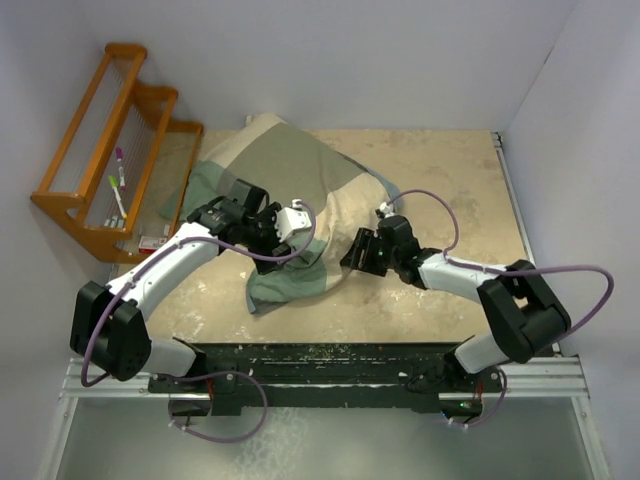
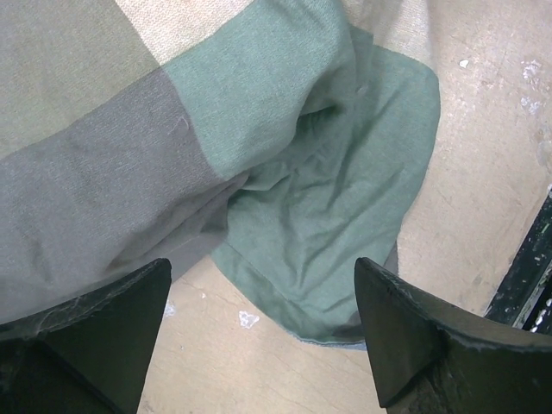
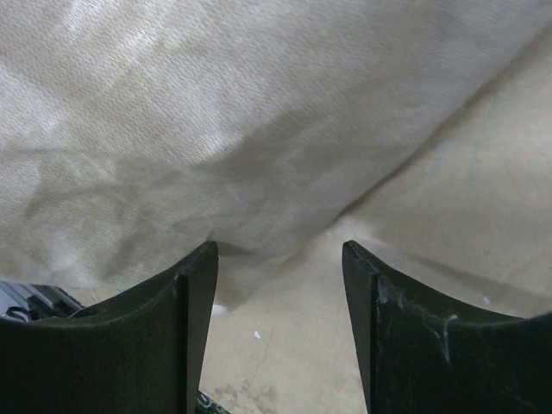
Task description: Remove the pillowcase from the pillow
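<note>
Teal-olive-beige, one pillowcase (image 1: 290, 185) lies by two released grippers, left gripper (image 2: 261, 280) and right gripper (image 3: 280, 259), both empty.

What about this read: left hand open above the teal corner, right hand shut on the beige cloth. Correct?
Not quite. The right hand is open: the right wrist view shows its fingers apart with bare table between them, the beige cloth just ahead, ungripped. The left hand is open above the teal corner of the pillowcase.

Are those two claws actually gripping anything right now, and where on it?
Nothing is held. The left claw is open by the teal corner of the pillowcase; the right claw is open at its beige side. Neither pinches any cloth.
</note>
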Motion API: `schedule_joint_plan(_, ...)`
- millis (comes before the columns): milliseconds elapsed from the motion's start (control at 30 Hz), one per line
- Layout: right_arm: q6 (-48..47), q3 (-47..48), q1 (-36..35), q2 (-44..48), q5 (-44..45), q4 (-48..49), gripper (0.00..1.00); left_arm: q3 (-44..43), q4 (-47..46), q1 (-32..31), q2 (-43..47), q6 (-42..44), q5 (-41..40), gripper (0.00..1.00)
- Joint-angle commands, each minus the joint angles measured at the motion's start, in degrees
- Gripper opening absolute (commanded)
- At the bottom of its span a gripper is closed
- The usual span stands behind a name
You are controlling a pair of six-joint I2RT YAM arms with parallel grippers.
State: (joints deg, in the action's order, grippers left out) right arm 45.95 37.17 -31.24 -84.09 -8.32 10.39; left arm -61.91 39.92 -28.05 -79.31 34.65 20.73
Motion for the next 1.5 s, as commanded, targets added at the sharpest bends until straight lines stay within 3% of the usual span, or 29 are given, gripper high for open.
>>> schedule_joint_plan(0, 0.02, 0.5, -0.79, -2.63, -5.77, 10.48, 0.59, 0.92, -0.99, 0.02, 2.43, 2.06, 0.08, 0.91)
schedule_joint_plan(167, 1.65, 2.55, -3.4, -2.94, -7.42, 13.17, 0.35, 3.64, -2.53, 0.02, 5.61, 4.13, -0.19, 0.92)
schedule_joint_plan(233, 2.2, 4.28, -4.51, -1.18, -7.35, 11.98, 0.15, 5.21, -3.43, 0.02, 6.96, 4.95, -0.73, 0.92)
schedule_joint_plan(267, 2.07, 5.68, -5.16, -0.04, -6.77, 10.04, 0.0, 6.17, -4.22, 0.02, 8.23, 5.39, -1.27, 0.92)
schedule_joint_plan(400, 1.24, 12.03, -7.25, 4.83, -4.52, 3.69, 0.0, 10.46, -7.35, 0.02, 13.07, 7.01, -2.95, 0.92)
schedule_joint_plan(633, -1.26, 19.0, -8.65, 8.25, 1.06, -6.92, 0.0, 14.13, -3.21, 0.02, 18.61, 8.4, -3.35, 0.92)
schedule_joint_plan(733, -2.47, 14.93, -8.58, 9.27, 5.14, -10.02, 0.5, 13.48, -1.07, 0.02, 19.26, 8.34, -4.08, 0.93)
schedule_joint_plan(767, -2.66, 12.76, -8.7, 9.6, 5.84, -9.73, 0.58, 13.0, -0.54, 0.02, 18.89, 7.72, -4.38, 0.92)
schedule_joint_plan(833, -3.17, 8.43, -9.04, 10.07, 7.39, -8.57, 0.66, 11.61, 0.48, 0.1, 17.76, 6.62, -4.51, 0.92)
schedule_joint_plan(1000, -5.94, 3.3, -10.26, 7.63, 8.11, -4.38, 0.7, 8.67, 1.04, 0.19, 16.11, 4.73, -3.43, 0.92)
schedule_joint_plan(1167, -9.77, 4.94, -11.37, 0.37, 8.25, -1.96, 0.69, 6.48, 2.26, 0.28, 15.53, 4.02, -2.9, 0.92)
schedule_joint_plan(1300, -10.79, 7.82, -11.57, -4.68, 7.65, 0.31, 0.61, 6.49, 2.75, 0.37, 16.24, 4.29, -2.83, 0.93)
schedule_joint_plan(1367, -10.82, 9.58, -11.99, -6.56, 7.53, 0.37, 0.46, 6.68, 2.84, 0.37, 16.65, 4.34, -2.59, 0.93)
schedule_joint_plan(1467, -10.89, 13.08, -14.09, -6.06, 8.35, -1.56, 0.14, 6.78, 2.69, 0.44, 17.39, 4.76, -2.25, 0.93)
